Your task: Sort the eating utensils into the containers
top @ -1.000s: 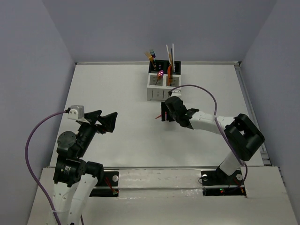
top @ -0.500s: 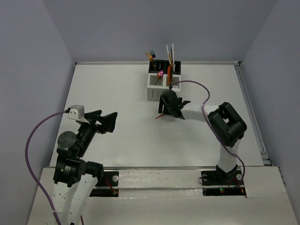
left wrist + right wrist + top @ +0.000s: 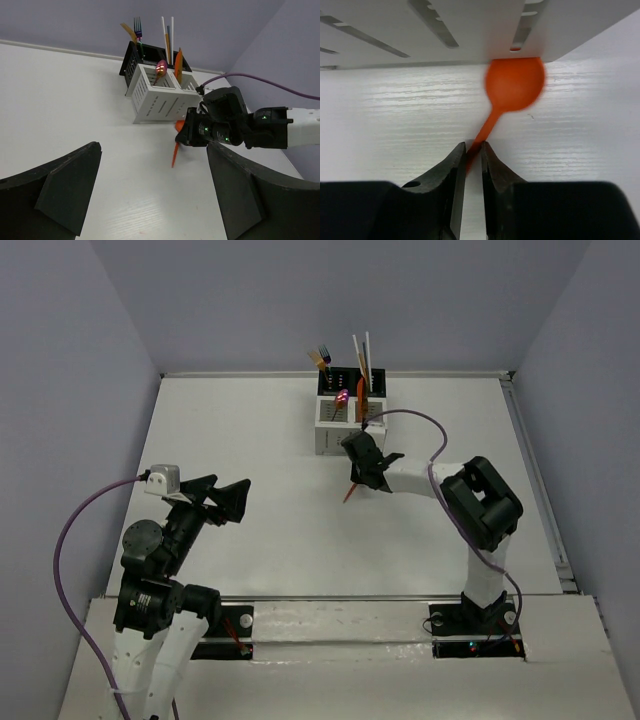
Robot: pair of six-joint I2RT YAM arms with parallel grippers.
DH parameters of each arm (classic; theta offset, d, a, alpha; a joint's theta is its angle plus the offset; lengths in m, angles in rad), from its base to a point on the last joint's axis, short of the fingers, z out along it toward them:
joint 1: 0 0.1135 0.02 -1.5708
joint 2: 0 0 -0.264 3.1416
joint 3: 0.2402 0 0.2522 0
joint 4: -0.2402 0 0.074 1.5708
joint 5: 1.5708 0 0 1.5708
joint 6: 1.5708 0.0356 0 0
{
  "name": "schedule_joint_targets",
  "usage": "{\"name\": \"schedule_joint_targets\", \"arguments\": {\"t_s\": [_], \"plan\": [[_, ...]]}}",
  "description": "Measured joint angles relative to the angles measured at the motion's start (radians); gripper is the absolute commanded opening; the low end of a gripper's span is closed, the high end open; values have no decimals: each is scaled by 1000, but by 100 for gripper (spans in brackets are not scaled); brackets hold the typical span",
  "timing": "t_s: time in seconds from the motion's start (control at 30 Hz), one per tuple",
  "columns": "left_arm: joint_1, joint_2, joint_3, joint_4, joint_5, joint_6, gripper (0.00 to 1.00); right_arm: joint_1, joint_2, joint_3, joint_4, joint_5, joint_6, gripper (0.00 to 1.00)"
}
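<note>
**A:** When you lift, watch from above: your right gripper point(image 3: 358, 476) is pinched on the orange spoon point(image 3: 348, 494), just beside the caddy point(image 3: 345, 430) at the far edge of the bench point(image 3: 250, 430). I'd clear the rim before tipping it in.

**B:** And your left gripper point(image 3: 228, 490)?

**A:** Spread wide, holding nothing, towards the near-left corner. Its wrist view lets you count two forks point(image 3: 138, 26), two white sticks point(image 3: 163, 31), one standing spoon point(image 3: 178, 62) and one held.

**B:** Right wrist?

**A:** Fingers point(image 3: 457, 165) narrow on the handle. The bowl is at the caddy's white wall, and whether it touches I cannot tell.
</note>
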Motion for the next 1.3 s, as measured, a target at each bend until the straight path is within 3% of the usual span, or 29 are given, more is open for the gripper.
{"name": "schedule_joint_targets", "arguments": {"t_s": [0.2, 0.33, 0.57, 0.67, 0.73, 0.77, 0.8, 1.03, 1.17, 1.3], "plan": [[0, 0, 0, 0, 0, 0, 99, -1, -63, -75, -18, 11, -73, 16], [0, 0, 0, 0, 0, 0, 99, -2, -115, -127, -63, 10, -116, 32], [0, 0, 0, 0, 0, 0, 99, -18, -138, -149, -90, 0, -160, 34], [0, 0, 0, 0, 0, 0, 99, -31, -128, -134, -92, -11, -172, 31], [0, 0, 0, 0, 0, 0, 99, -39, -108, -109, -94, -14, -179, 24], [0, 0, 0, 0, 0, 0, 99, -41, -93, -91, -91, -18, -184, 19], [0, 0, 0, 0, 0, 0, 99, -42, -84, -82, -89, -19, -187, 7], [0, 0, 0, 0, 3, 0, 99, -43, -101, -101, -64, -45, -203, 7], [0, 0, 0, 0, 8, 0, 99, -46, -269, -199, -55, -140, -229, 7], [0, 1, 0, 0, 10, 0, 99, -39, -435, -185, 79, -211, -249, 7]]}}
